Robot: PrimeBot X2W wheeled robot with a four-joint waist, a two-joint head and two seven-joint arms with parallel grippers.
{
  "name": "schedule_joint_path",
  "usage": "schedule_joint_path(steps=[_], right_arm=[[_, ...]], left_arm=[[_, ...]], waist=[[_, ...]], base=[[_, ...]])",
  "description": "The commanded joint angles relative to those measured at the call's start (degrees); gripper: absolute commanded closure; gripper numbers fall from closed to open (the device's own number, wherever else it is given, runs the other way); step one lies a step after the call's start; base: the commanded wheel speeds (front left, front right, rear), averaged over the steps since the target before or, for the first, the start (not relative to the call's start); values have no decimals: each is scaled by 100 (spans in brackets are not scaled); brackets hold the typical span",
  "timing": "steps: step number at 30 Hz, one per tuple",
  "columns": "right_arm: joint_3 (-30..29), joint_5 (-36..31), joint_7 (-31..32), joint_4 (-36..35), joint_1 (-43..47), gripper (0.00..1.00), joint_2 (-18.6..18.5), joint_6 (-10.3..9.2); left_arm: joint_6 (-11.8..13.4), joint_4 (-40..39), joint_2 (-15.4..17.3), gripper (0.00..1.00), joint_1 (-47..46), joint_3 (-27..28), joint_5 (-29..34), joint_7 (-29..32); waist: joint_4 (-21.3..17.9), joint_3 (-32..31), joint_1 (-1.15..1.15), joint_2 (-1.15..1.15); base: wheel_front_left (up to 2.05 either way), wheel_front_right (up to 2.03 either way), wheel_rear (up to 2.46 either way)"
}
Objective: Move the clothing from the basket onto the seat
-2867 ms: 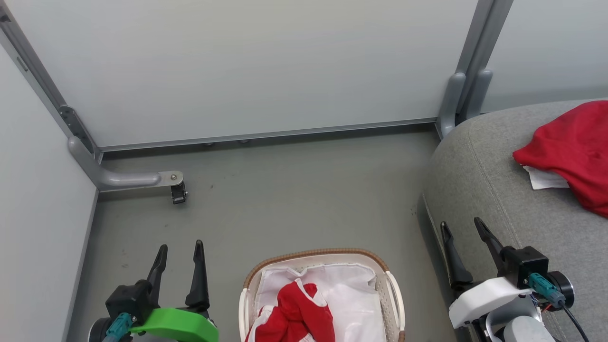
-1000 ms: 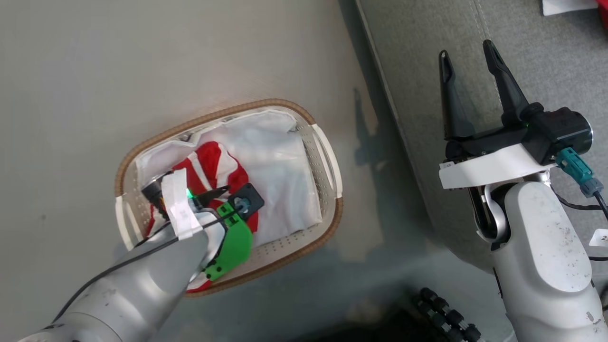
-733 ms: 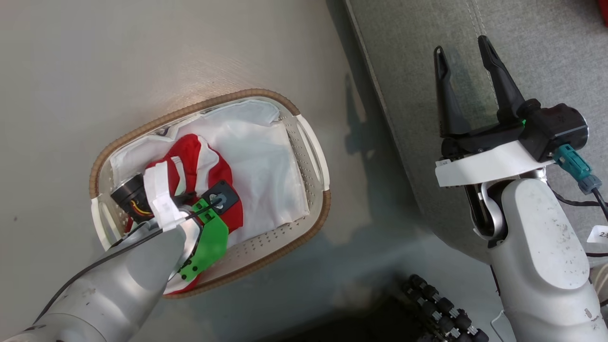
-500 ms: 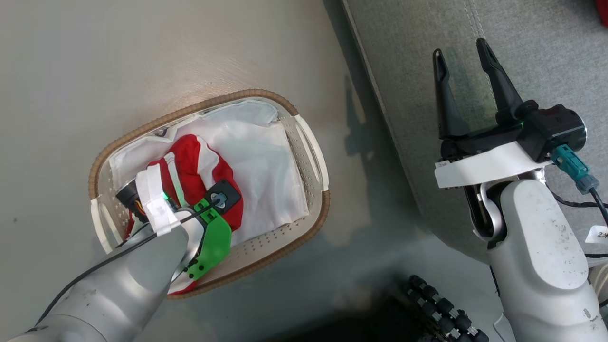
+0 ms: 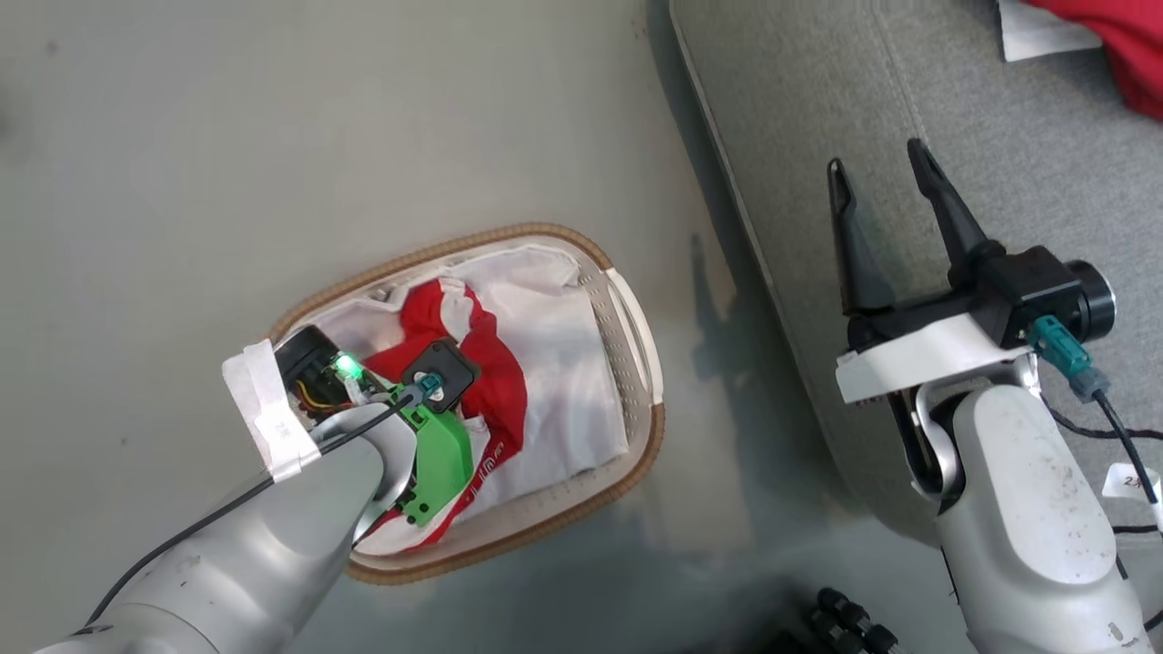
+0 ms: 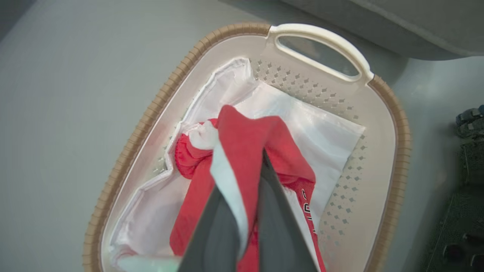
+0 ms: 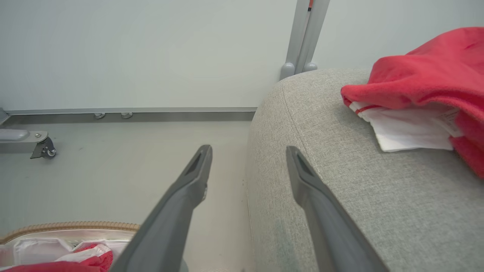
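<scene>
The white basket (image 5: 636, 454) with its brown rim (image 6: 397, 151) stands on the floor left of the grey seat (image 5: 999, 182). Red clothing with white stripes (image 5: 491, 381) lies in it on the white liner (image 6: 325, 128). My left gripper (image 6: 245, 166) is shut on a fold of this clothing (image 6: 249, 139), which is pulled up over the fingers. In the head view the left wrist (image 5: 427, 381) hides those fingers. My right gripper (image 5: 875, 159) hangs open and holds nothing at the seat's edge (image 7: 340, 189). Another red garment (image 7: 423, 75) lies on the seat.
A white label or cloth (image 5: 1036, 36) sticks out from under the garment on the seat. Pale wall panels, a metal post (image 7: 306, 34) and a caster foot (image 7: 41, 147) stand behind. Dark parts of the robot's base (image 5: 854, 618) are near the basket.
The head camera has tilted down and shifted. My left arm reached into the basket, shut on the red clothing and has drawn a fold upward. The right gripper stays open beside the seat.
</scene>
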Motion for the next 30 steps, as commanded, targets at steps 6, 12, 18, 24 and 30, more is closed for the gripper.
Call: schedule_joint_path(steps=[6, 12, 18, 24, 30], right_arm=[[-50, -213, -27, 172, 400, 0, -22, -7], [-66, -337, -27, 339, 773, 0, -22, -7], [-86, -367, -27, 480, 1183, 0, -22, -7], [-55, -441, -27, 549, 1335, 0, -21, -8], [34, -415, -27, 573, 1335, 0, -20, -8]], left_arm=[[13, -309, 0, 100, -122, 88, -113, -272], [90, -808, 148, 100, -76, 250, -37, -353], [224, -1504, 430, 100, -200, 512, -18, -356], [347, -2134, 706, 100, -554, 709, -58, -219], [471, -2620, 804, 100, -1025, 822, -15, 142]], waist=[[540, -1187, 0, 0], [645, -1926, 0, 0], [690, -2610, 0, 0], [714, -3059, 0, 0], [763, -3274, 0, 0]], base=[[0, 0, 0], [0, 0, 0], [0, 0, 0], [0, 0, 0], [0, 0, 0]])
